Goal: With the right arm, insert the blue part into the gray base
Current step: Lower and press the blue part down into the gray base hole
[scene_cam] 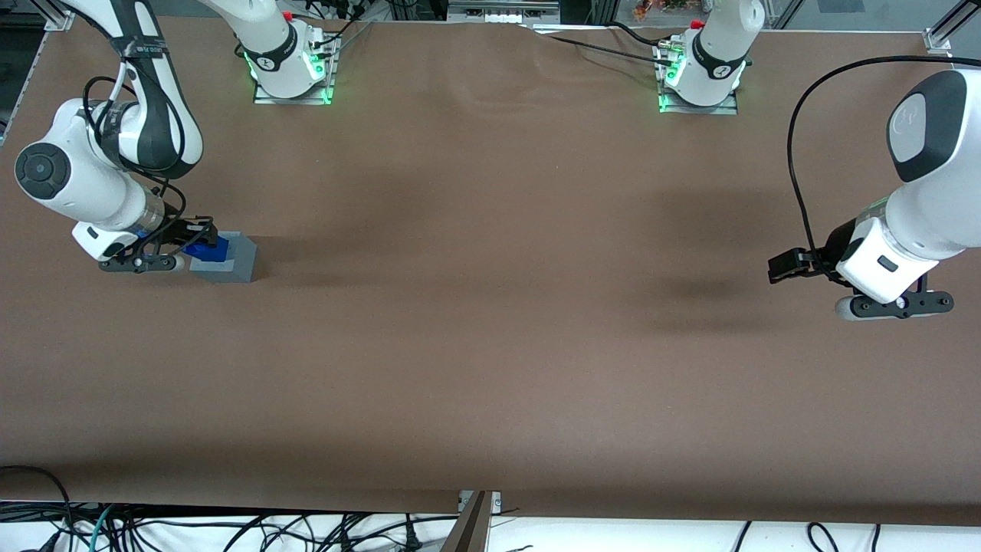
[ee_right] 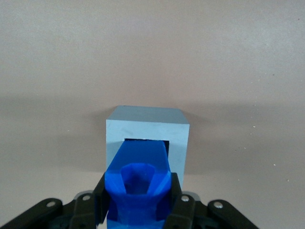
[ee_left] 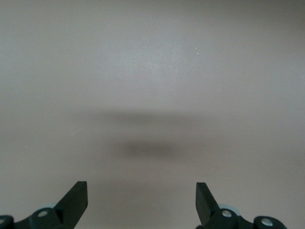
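The gray base point(scene_cam: 230, 259) stands on the table at the working arm's end, a light-grey cube with a square recess in its top. In the right wrist view the gray base point(ee_right: 147, 130) is straight ahead of the jaws. The blue part point(ee_right: 139, 183) reaches into that recess with its tip while the black fingers point(ee_right: 177, 200) press both its sides. From the front, the blue part point(scene_cam: 211, 250) shows over the cube's top, and the right arm's gripper point(scene_cam: 201, 239) is shut on it, directly above the base.
Brown table surface point(scene_cam: 490, 322) all around the cube. The two arm mounts point(scene_cam: 293, 69) with green lights sit at the edge farthest from the front camera. Cables lie below the near edge.
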